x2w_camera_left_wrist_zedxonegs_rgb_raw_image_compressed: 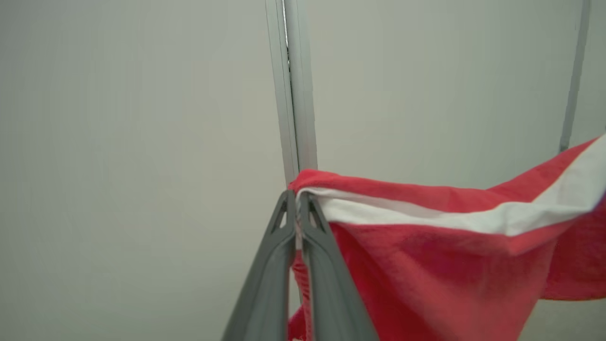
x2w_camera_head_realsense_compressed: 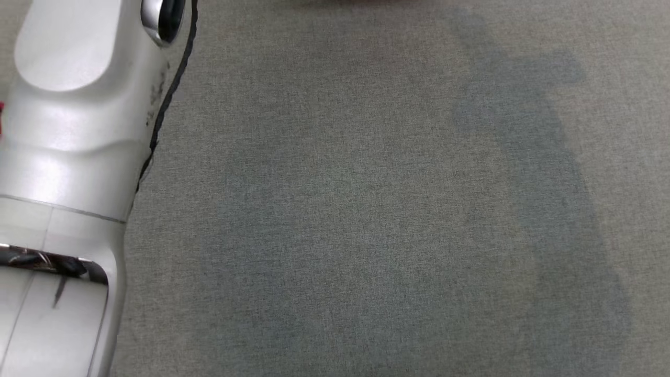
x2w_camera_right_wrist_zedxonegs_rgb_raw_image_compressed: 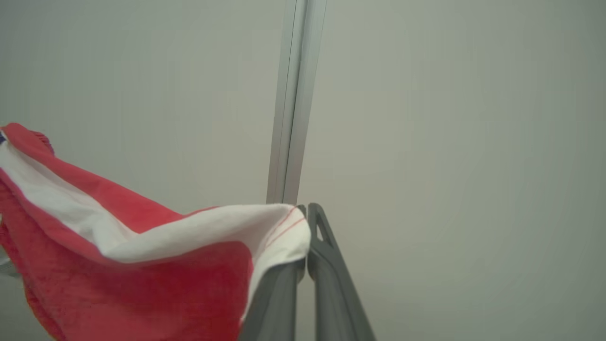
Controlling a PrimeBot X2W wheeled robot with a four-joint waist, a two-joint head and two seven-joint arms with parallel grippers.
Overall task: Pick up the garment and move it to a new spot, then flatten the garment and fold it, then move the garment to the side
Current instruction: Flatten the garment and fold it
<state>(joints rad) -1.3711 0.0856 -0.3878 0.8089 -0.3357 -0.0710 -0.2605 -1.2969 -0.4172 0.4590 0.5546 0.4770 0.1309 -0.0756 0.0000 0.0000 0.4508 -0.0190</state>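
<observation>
The garment is red with a white band, and it hangs in the air between my two grippers. In the left wrist view my left gripper is shut on a corner of it, and the cloth stretches away to the right. My right gripper is shut on another edge of the garment, whose white hem drapes over the left finger. A sliver of red shows at the left edge of the head view, behind my pale left forearm.
A grey fabric-covered surface spreads below in the head view, with soft shadows across it. Both wrist views face a pale wall with a vertical metal rail behind the fingers.
</observation>
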